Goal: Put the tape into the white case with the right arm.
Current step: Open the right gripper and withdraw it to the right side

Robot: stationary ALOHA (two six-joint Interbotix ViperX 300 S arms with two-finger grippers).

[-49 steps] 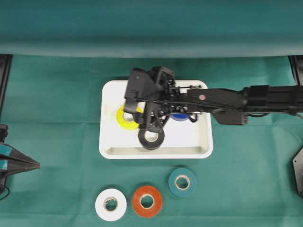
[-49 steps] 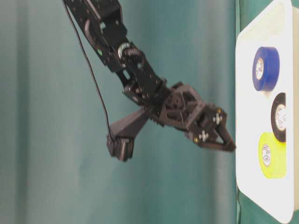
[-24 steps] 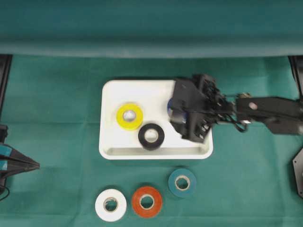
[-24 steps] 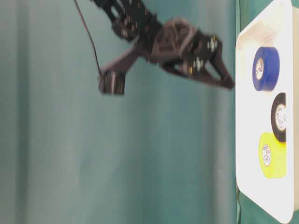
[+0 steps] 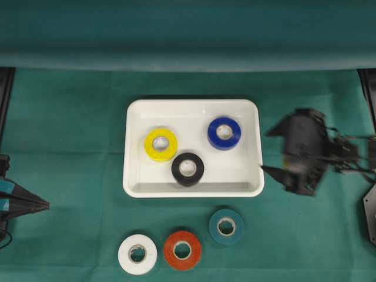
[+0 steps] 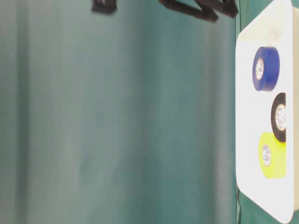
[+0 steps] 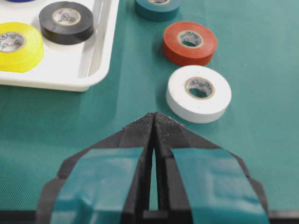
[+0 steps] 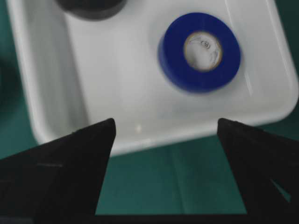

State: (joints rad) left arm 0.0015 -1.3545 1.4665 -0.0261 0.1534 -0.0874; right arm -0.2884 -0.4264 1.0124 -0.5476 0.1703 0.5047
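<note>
Three rolls of tape, yellow (image 5: 161, 144), black (image 5: 188, 169) and blue (image 5: 224, 133), lay flat inside the white case (image 5: 136, 189) at the centre of the overhead frame, while teal (image 5: 226, 226), red (image 5: 182, 249) and white (image 5: 137, 254) rolls waited on the green worktop (image 5: 70, 129) in the lower middle. The right gripper (image 5: 271, 151) hung blurred at the right edge of the case, its jaws spread wide and empty; in its own wrist view the blue roll showed between the two pointed black fingers (image 8: 65, 168). At the far left, the left gripper (image 7: 153, 116) sat with its blue-patched jaws closed on nothing. The risk appeared to lie in the next pick: the teal roll sat near the case's raised lower rim, so a descending finger could clip the smooth, light plastic tray and shove it across the cloth. The rolls were squat glossy rings with paper-lined cores, likely to skid or tip if pinched off-centre, and the woven cloth could ruck under a dragging fingertip.
</note>
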